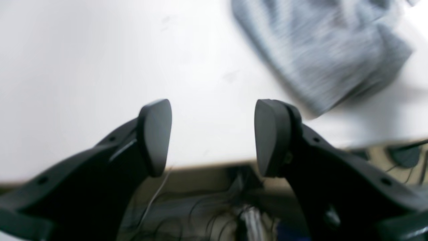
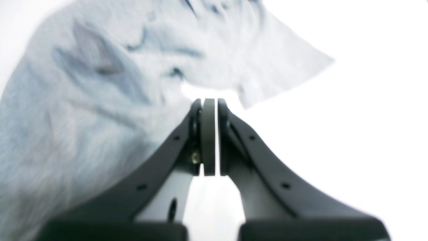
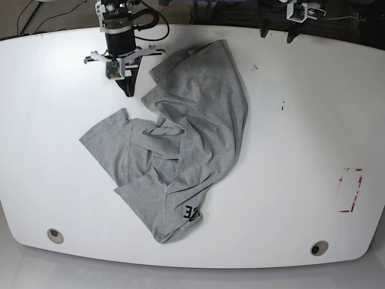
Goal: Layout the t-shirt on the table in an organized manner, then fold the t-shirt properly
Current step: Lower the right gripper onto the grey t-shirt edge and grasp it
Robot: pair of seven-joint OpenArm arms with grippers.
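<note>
The grey t-shirt [image 3: 186, 138] lies crumpled in the middle of the white table [image 3: 301, 120], with black lettering [image 3: 191, 212] showing near its front corner. My right gripper [image 3: 129, 90] hovers at the far left, just beside the shirt's upper edge. In the right wrist view the gripper [image 2: 209, 100] is shut with nothing between the pads, and the shirt [image 2: 100, 83] lies ahead and to the left. My left gripper [image 1: 212, 134] is open and empty over the table's edge [image 1: 200, 164]. A blurred part of the shirt [image 1: 321, 53] is at the upper right. In the base view the left gripper [image 3: 278, 31] is at the far edge.
Two metal grommet holes [image 3: 55, 235] [image 3: 319, 247] sit near the front edge. A red-outlined rectangle [image 3: 352, 191] is at the right. Small dark specks [image 3: 283, 106] lie right of the shirt. Cables [image 1: 200, 207] hang beyond the table edge in the left wrist view.
</note>
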